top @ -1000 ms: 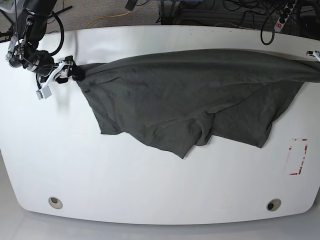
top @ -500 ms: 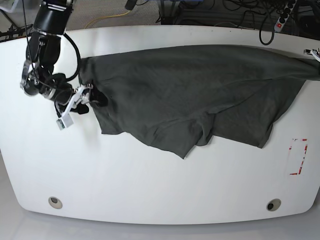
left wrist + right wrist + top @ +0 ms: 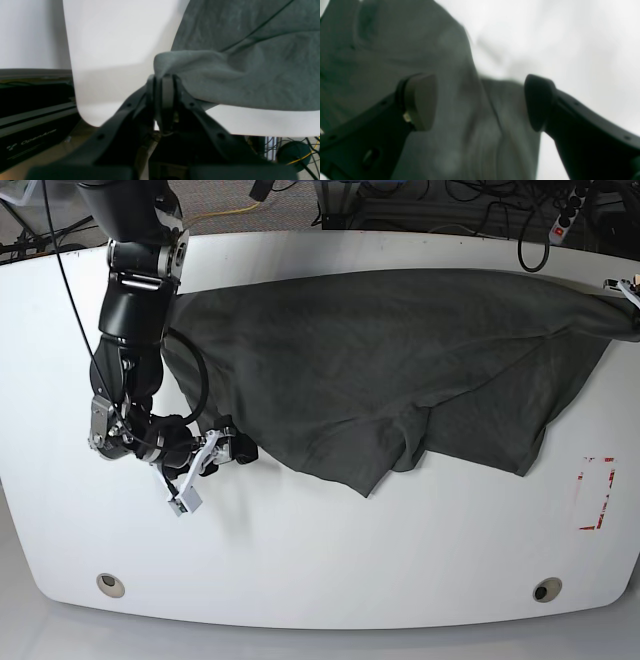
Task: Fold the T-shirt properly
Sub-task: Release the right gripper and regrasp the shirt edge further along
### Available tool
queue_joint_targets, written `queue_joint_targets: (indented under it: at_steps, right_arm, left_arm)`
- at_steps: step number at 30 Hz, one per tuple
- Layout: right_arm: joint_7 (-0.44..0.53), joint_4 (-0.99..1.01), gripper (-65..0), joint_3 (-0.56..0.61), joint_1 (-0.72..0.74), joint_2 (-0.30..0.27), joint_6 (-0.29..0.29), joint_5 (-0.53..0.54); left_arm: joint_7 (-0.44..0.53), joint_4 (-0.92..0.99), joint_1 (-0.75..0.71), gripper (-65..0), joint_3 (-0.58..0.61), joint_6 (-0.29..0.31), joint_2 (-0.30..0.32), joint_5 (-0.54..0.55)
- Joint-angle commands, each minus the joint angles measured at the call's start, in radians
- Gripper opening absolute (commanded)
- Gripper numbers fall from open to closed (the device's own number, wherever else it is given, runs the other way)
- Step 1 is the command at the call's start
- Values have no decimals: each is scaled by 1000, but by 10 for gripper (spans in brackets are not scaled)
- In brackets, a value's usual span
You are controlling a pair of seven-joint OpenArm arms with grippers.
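the right gripper [image 3: 222, 452] stands wide open with nothing in it, its fingers [image 3: 420, 100] either side of a loose lower corner of the t-shirt [image 3: 400, 360], likely lining up a fresh grasp to spread it. the cloth runs away from those jaws across the white table [image 3: 320, 560] to the left gripper [image 3: 163, 80], shut on a bunched edge, holding that end up above the table.

The T-shirt [image 3: 400, 350] is soft, matt grey cloth; the table [image 3: 320, 550] under it is smooth, faintly glossy white; my fingers [image 3: 420, 100] are matt black plastic.
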State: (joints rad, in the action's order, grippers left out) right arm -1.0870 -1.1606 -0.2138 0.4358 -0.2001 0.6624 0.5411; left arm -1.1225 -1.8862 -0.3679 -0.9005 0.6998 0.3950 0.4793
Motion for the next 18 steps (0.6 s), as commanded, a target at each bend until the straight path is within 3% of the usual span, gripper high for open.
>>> queue_joint_targets:
  at_steps: [1, 12, 18]
  right_arm:
    - [55, 70, -133, 15, 59, -12, 6, 4]
    - [258, 344, -133, 152, 131, -9, 6, 10]
    - [341, 428, -133, 176, 131, 23, 6, 3]
  left_arm:
    - [15, -16, 2, -647, -7, -2, 23, 6]
    - [15, -16, 5, -647, -7, -2, 23, 6]
    - [15, -16, 7, -647, -6, -2, 23, 6]
